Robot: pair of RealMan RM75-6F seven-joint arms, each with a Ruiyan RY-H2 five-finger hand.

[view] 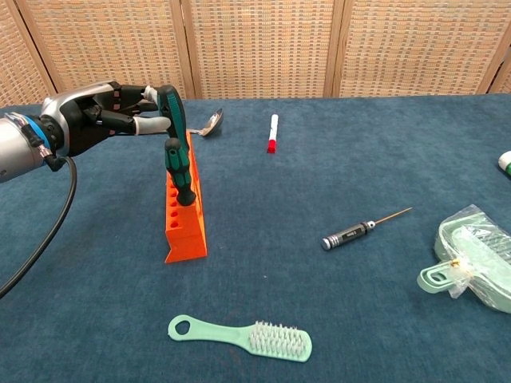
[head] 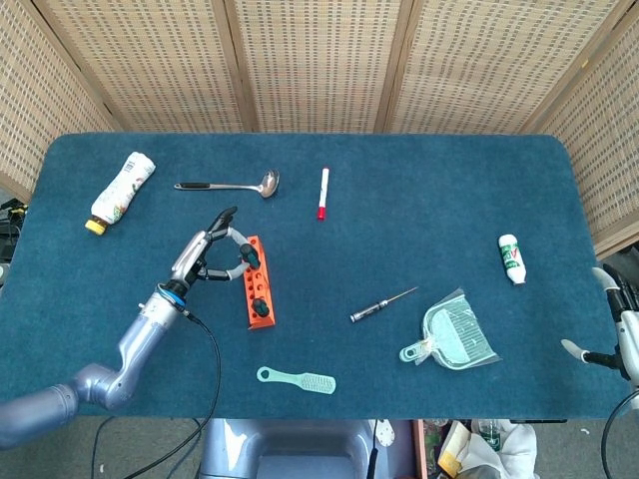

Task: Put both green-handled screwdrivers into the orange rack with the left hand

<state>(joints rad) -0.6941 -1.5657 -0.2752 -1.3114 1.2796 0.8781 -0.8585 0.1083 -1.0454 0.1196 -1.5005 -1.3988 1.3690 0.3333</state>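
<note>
Left hand, reaching in from the desk's left side, grasps the handle of the rear green-handled screwdriver, fingertips pressed against the handle's left face; the tool stands nearly upright, its lower part hidden behind the front green-handled screwdriver, so how deep it sits in the orange rack cannot be told. Front screwdriver stands in the rack on its own, tilted slightly, untouched by the hand. Rack lies lengthwise on the blue desk, left of centre, its rows of holes facing up. In the head view the same left hand shows just beside the far end of the rack, fingers curved around the dark handle. Right hand shows only in part past the desk's right edge, fingers apart, nothing in it. Near the far edge lie a ladle and a red-capped marker; a bottle with a yellow cap lies toward the far left corner. A black-handled precision screwdriver lies right of centre, a pale green dustpan toward the right edge, a small white bottle beyond it, and a pale green brush near the front edge.
</note>
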